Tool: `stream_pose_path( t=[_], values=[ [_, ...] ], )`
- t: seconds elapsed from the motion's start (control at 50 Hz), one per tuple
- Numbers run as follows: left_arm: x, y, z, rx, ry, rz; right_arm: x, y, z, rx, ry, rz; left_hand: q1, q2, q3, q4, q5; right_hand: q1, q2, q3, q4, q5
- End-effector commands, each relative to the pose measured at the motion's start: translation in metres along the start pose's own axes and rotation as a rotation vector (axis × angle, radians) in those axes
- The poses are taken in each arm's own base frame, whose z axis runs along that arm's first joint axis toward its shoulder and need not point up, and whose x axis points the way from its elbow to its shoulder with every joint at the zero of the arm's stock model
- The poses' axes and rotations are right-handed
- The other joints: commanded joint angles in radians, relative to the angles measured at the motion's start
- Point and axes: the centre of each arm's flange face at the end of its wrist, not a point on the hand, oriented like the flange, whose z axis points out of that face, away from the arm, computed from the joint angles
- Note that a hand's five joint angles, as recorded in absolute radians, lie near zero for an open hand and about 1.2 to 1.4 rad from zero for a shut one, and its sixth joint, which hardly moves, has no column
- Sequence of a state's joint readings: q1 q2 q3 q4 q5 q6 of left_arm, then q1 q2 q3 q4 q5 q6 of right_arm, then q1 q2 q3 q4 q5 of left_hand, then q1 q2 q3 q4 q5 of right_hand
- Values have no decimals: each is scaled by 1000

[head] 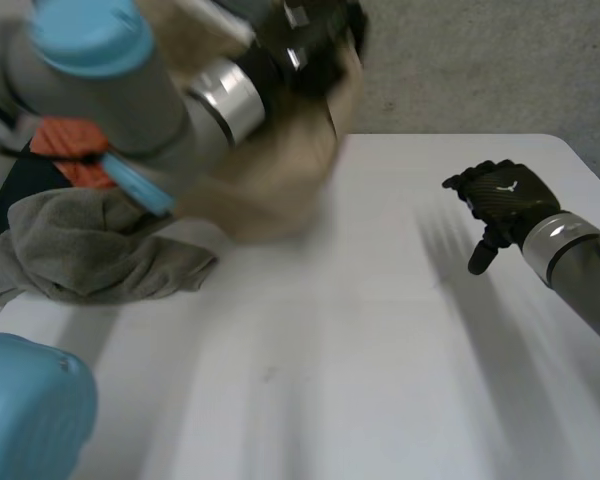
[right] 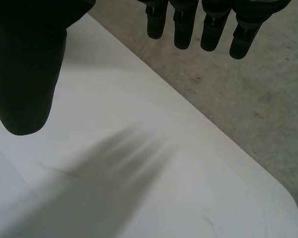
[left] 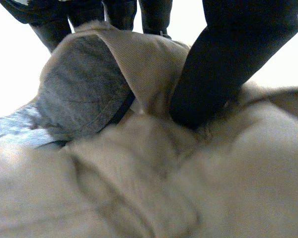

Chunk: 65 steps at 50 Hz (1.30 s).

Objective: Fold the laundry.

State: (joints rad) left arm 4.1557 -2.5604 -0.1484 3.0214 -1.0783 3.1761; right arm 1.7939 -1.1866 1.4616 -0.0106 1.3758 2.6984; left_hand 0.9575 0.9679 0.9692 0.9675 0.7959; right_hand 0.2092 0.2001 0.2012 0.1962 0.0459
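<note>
Above table (head: 380, 350), left hand (head: 315, 45) pinches garment (head: 270, 190).

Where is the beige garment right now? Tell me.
In the head view, the beige garment hangs from the left hand, lifted over the table's far left side, beside the grey cloth.

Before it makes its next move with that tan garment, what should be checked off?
1. Left hand grips the tan garment: ok, thumb and fingers pinch a fold.
2. Right hand free to help: ok, fingers straight, holding nothing, above the table.
3. Bare table space for spreading: ok, between the two arms.
4. Garment hanging untangled: cannot tell, it looks bunched.
5. Garment apart from the grey pile: cannot tell, the left arm covers that spot.
</note>
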Motion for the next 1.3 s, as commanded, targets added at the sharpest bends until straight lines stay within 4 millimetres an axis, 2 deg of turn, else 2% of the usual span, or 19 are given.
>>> stream_pose_path(
  t=[0.02,0.1,0.2,0.32,0.42,0.54,0.6,0.62,0.76,0.82,0.88,0.98,1.02,1.08,1.1,1.16,1.24,1.26,1.3],
  values=[
    [48,74,-22,-281,152,-104,19,1,5,4,30,20,-315,-325,-327,-325,-328,-35,-26,-27,-22,-46],
    [66,80,-33,-363,197,-68,26,0,7,13,36,41,-617,-628,-629,-627,-630,-35,-26,-27,-22,-46],
    [67,52,-35,-343,199,-1,25,0,7,17,28,45,-726,-737,-738,-736,-739,-35,-26,-27,-22,-46],
    [51,1,-40,-300,88,39,21,-4,5,34,7,56,-765,-775,-776,-775,-777,-35,-26,-27,-22,-46],
    [21,-29,-63,-356,-180,84,3,-28,-4,99,-71,31,-762,-772,-773,-772,-775,-35,-26,-27,-22,-46],
    [-13,-33,-94,-440,-425,126,-31,-58,-16,143,-219,-9,-783,-793,-795,-793,-796,-35,-26,-27,-22,-46],
    [-31,-26,-112,-498,-480,159,-59,-72,-17,167,-314,-27,-783,-793,-795,-793,-796,-35,-26,-27,-22,-46],
    [-39,-19,-121,-534,-495,170,-76,-76,-15,173,-360,-33,-783,-793,-795,-793,-796,-32,-23,-24,-19,-43],
    [-61,-5,-153,-587,-523,186,-138,-82,13,176,-411,-9,-783,-793,-795,-793,-796,15,24,23,28,4],
    [-65,-5,-167,-561,-533,196,-176,-76,32,181,-413,50,-783,-793,-795,-793,-796,33,42,41,46,22],
    [-69,-3,-175,-539,-552,203,-199,-66,48,184,-385,67,-783,-793,-795,-793,-796,33,42,41,46,22],
    [-76,4,-186,-534,-578,207,-221,-45,66,171,-297,32,-783,-793,-795,-793,-796,109,118,117,122,98],
    [-77,11,-191,-555,-583,192,-227,-33,72,157,-264,-3,-783,-793,-795,-793,-796,284,293,292,297,273],
    [-76,16,-195,-566,-574,175,-227,-31,75,166,-250,-35,-783,-793,-795,-793,-796,785,794,793,798,774],
    [-76,19,-196,-569,-568,166,-226,-36,75,182,-244,-47,-783,-793,-795,-793,-796,1183,1192,1191,1196,1172],
    [-75,26,-196,-583,-557,150,-214,-52,74,227,-214,-36,-783,-793,-795,-793,-796,1187,1196,1195,1200,1176],
    [-74,32,-196,-594,-550,134,-170,-83,85,345,-106,31,-783,-793,-795,-793,-796,1187,1196,1195,1200,1176],
    [-71,32,-195,-592,-546,130,-150,-92,94,414,-45,54,-783,-793,-795,-793,-796,1187,1196,1195,1200,1176],
    [-68,32,-194,-589,-538,125,-128,-94,105,459,17,60,-783,-793,-795,-793,-796,1187,1196,1195,1200,1176]
  ],
)
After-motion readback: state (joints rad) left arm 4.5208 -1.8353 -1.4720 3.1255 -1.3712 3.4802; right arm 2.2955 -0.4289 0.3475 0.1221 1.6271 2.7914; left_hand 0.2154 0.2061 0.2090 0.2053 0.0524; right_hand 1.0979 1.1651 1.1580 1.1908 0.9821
